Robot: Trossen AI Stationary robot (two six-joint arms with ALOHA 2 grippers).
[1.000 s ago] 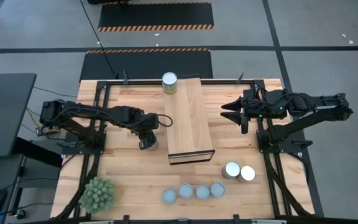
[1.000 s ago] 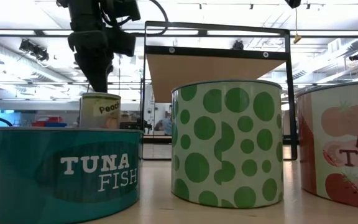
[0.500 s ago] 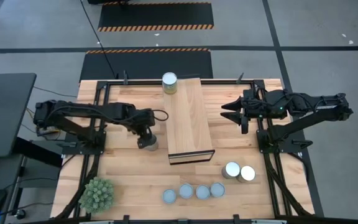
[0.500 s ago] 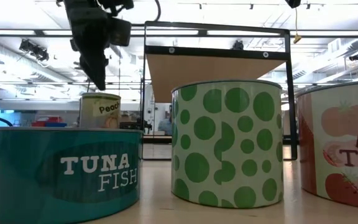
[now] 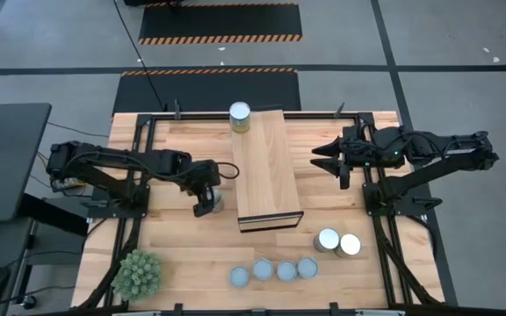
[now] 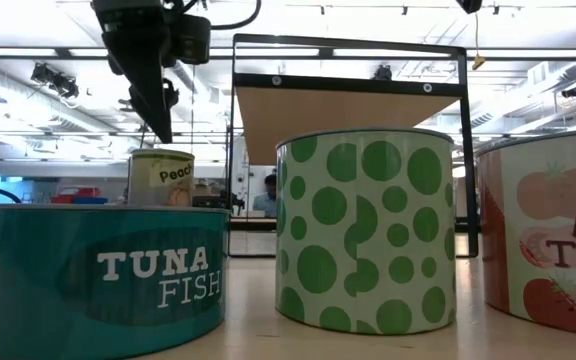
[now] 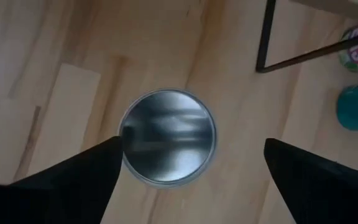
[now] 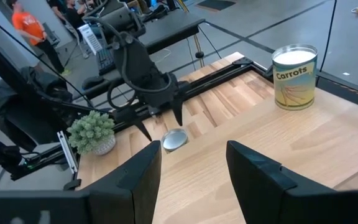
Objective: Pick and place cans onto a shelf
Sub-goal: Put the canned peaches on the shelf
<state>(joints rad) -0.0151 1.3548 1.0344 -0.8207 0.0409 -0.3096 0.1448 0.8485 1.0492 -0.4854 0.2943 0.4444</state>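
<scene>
Two arms flanked the butcher-block table (image 5: pixel 174 254) on grey floor. Left of centre in the high view, we saw the left gripper (image 5: pixel 207 203) spread wide above a can (image 7: pixel 168 137) — holding nothing — beside the shelf (image 5: pixel 269 167). The low view showed labels: "TUNA FISH" (image 6: pixel 103 280). The right gripper (image 5: pixel 323 159), part open, gripped nothing.
</scene>
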